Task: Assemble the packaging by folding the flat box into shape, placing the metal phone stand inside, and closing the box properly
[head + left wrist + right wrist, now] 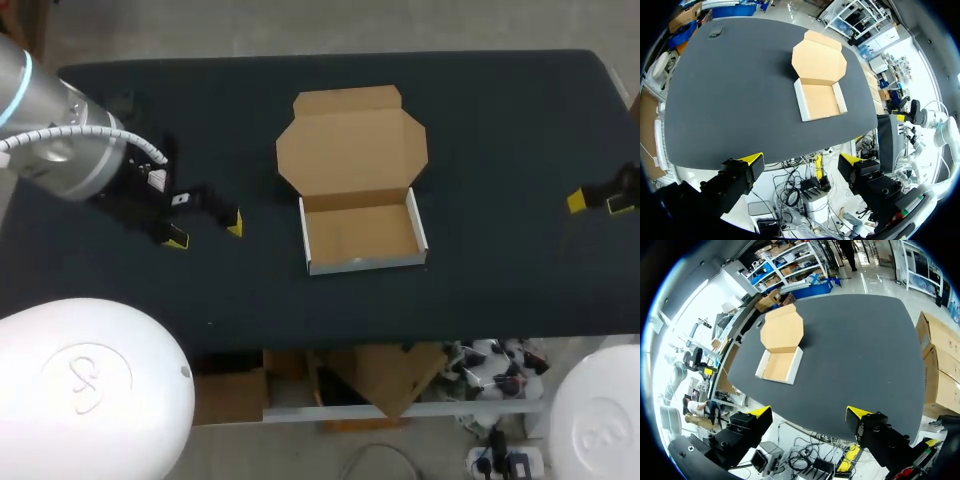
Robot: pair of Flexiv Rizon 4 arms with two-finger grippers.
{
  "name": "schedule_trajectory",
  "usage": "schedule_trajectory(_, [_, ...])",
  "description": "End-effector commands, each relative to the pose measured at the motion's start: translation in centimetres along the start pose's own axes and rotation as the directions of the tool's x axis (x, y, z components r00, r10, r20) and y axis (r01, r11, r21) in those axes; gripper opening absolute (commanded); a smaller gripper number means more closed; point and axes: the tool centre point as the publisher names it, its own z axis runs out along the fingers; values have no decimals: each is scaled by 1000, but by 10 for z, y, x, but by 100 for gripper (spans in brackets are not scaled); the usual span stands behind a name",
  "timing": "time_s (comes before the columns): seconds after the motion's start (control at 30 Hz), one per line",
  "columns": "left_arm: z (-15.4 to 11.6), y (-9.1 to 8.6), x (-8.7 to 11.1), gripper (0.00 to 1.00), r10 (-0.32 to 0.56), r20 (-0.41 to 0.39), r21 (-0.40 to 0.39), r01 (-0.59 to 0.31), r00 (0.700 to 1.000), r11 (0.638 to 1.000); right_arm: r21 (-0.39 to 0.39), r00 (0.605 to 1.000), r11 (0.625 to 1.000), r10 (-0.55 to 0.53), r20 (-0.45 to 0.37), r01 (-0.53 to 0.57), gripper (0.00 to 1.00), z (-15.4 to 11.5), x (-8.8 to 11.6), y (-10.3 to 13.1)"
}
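Box (355, 180) sits mid-table on the black table (500, 130), already folded into shape. Its tray (362, 236) has four walls up, white outside and brown inside. The lid (352, 140) is open, lying back flat on the far side of the tray and joined along the tray's rear wall. Tray floor shows plain cardboard.

Left gripper (205, 230) is over the table to the left of the box, well apart from it. Jaws apart, nothing between them. In the left wrist view the gripper (800, 161) has its two yellow tips spread wide, and the box (820, 80) lies ahead of it with the tray end nearer and the lid beyond.

Right gripper (598, 203) is at the table's right edge, well apart from the box. Jaws apart, holding nothing. In the right wrist view the gripper (810, 413) also shows its tips spread, with the box (781, 342) far ahead across the table.

Small dark item (715, 33) sits near a far table corner; cannot tell what it is.
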Motion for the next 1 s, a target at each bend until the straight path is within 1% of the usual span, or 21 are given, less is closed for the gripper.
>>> schedule_trajectory(0.03, [-5, -3, 4, 100, -20, 10, -8, 20, 1000, 1000, 16, 1000, 1000, 9, 3, -9, 100, -6, 2, 3])
schedule_trajectory(0.37, [-11, -4, 5, 100, -67, 8, 5, 67, 998, 998, 31, 999, 999, 31, 24, -32, 100, -8, 6, 4])
schedule_trajectory(0.77, [-10, -6, 2, 100, -83, 18, 10, 83, 996, 996, 46, 997, 997, 57, 45, -59, 100, -5, 6, 5])
schedule_trajectory(1.0, [-8, -7, 0, 100, -93, 24, 8, 93, 995, 996, 52, 997, 996, 66, 43, -68, 100, -5, 6, 7])
